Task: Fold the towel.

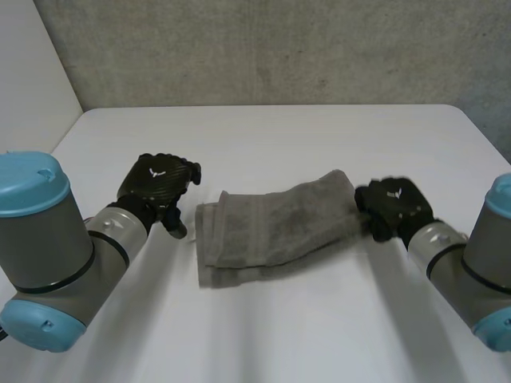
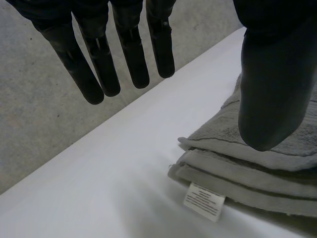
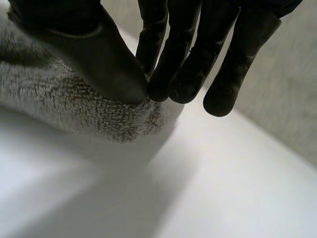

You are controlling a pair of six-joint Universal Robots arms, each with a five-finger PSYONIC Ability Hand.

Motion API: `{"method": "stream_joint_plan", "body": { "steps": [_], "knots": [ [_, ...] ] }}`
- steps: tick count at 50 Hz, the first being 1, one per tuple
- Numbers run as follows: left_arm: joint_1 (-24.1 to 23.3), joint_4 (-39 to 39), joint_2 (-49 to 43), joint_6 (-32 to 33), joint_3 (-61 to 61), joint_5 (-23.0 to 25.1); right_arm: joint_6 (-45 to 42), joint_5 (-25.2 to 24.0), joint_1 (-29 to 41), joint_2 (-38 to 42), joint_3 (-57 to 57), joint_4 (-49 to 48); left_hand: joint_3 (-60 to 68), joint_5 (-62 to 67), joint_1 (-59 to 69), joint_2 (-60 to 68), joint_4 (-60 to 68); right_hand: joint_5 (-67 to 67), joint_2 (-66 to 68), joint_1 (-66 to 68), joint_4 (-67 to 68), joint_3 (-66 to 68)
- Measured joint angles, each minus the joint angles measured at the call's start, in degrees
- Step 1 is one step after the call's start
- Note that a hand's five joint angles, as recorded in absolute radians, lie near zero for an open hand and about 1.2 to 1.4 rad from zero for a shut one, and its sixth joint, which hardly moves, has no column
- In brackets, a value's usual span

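Several layers of grey towel (image 1: 271, 227) lie stacked on the white table (image 1: 263, 136) between the two hands. It looks folded more than once already, with its edges lined up unevenly at the end nearer the left hand. The left hand (image 1: 156, 187) hovers just beside that end, its fingers (image 2: 96, 59) straight and spread away from the thumb (image 2: 272, 94), holding nothing. Below its palm are the stacked folds and a small white label (image 2: 204, 201) sticking out from the lowest layer. The right hand (image 1: 395, 206) is at the opposite end, thumb and fingertips pressed together on the towel's corner, which rises slightly from the table toward the hand.

The step in hand seems to be a further fold, carrying the pinched end across to the left hand's side. To do it well, the pinch should take every layer at that corner (a single ply would peel the stack apart). The lift should be low and steady so the cloth drapes rather than drags, and the left hand could press on its end to stop the stack sliding. Landing edge on edge matters most — the layers are askew as it is.

No basket or bin holds the towel — it lies straight on the table.
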Motion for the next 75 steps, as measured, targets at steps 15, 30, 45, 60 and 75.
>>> {"method": "stream_joint_plan", "body": {
  "steps": [15, 30, 45, 60, 75],
  "knots": [
    [7.2, -0.1, 6.0, -3.0, 0.0, -0.4, -0.8, -2.6, 21.0, 8.6, -23.8, 7.7, -0.3, -0.3, 0.0, -0.3, -0.6, 0.4, 0.0, 2.9, 0.0, 0.0],
    [9.8, -0.4, 6.9, -7.2, -0.8, 0.3, -0.8, -6.1, 29.1, 17.5, -29.4, 11.2, -0.3, -0.3, 0.0, -0.3, -0.6, -37.0, -37.9, -33.1, -36.3, -36.1],
    [3.2, 0.0, 2.5, -7.2, 3.7, -0.3, -0.4, 7.3, 23.1, 1.9, -18.9, 7.6, -0.3, -0.3, -0.1, -0.3, -0.6, -58.0, -55.7, -51.8, -57.3, -56.2],
    [2.8, 0.0, -0.6, -7.2, 3.5, -0.2, -0.3, 7.4, 22.7, 10.7, -23.1, 8.2, -0.3, -0.3, 0.0, -0.3, -0.6, -47.7, -49.8, -45.0, -48.9, -49.4],
    [3.6, 0.0, -0.6, -7.3, 3.6, -0.2, 1.6, 7.6, 24.2, 18.7, -30.1, 9.3, -0.5, -0.4, -0.2, -0.4, -0.6, -45.0, -47.0, -41.5, -46.3, -46.5]
  ]
}}
